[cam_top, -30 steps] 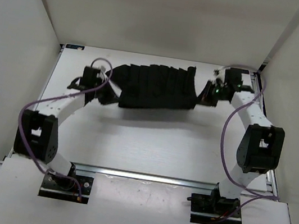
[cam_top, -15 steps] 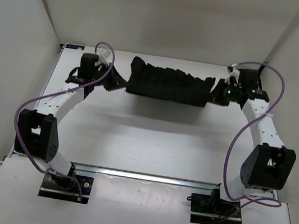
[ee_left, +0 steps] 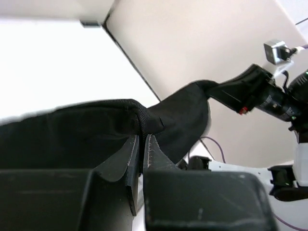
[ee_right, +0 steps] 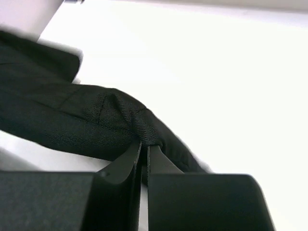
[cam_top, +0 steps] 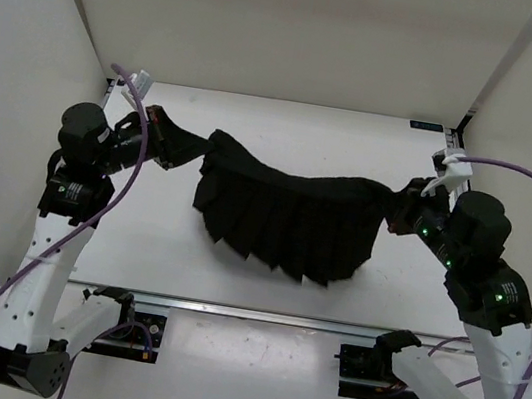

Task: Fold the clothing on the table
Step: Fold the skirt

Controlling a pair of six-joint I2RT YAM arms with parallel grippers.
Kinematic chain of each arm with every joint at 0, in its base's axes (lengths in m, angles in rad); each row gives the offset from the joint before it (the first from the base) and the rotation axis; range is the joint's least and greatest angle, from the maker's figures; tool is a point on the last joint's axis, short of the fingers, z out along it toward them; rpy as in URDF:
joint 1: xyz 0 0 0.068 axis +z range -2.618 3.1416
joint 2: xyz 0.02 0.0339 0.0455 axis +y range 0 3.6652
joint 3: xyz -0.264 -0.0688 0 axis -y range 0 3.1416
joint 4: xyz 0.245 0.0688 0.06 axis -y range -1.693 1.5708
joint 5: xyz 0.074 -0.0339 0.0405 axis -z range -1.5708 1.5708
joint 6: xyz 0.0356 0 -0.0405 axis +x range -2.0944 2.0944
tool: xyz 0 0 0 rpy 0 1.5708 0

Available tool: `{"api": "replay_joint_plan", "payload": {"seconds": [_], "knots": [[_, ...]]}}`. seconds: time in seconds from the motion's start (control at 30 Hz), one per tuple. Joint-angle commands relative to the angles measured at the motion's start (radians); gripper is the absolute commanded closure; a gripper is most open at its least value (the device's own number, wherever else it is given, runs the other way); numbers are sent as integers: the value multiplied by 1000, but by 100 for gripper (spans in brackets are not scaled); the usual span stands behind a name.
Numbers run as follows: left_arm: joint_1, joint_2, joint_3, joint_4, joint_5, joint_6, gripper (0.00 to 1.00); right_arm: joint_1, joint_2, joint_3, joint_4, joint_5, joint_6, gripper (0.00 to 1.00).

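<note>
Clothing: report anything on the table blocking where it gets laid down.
Nothing visible does. The clothing hangs between the left gripper and right gripper, each shut on one end; no object shows on the table around it.

The left hand (cam_top: 162, 133) and right hand (cam_top: 403, 205) have risen and parted; the clothing (cam_top: 288, 218) (bunched before) hangs spread.

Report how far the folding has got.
Done: left gripper and right gripper are each shut on an upper corner of the clothing. In hand: it hangs spread between them above the table. Left: every fold; none shows yet.
</note>
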Motion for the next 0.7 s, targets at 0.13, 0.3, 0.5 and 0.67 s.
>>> {"api": "replay_joint_plan", "payload": {"seconds": [0.13,0.3,0.5,0.67], "knots": [[28,133,-42,-134,-206,39,100,-325,271,-13,110,-281,-19,99],[24,427,-157,50,-272,1,100,-402,561,-102,297,-355,-33,100],[11,833,87,202,-254,-76,100,-459,865,49,391,-444,-10,100],[18,1031,321,180,-221,-132,100,-486,991,154,374,-467,24,100]]}}
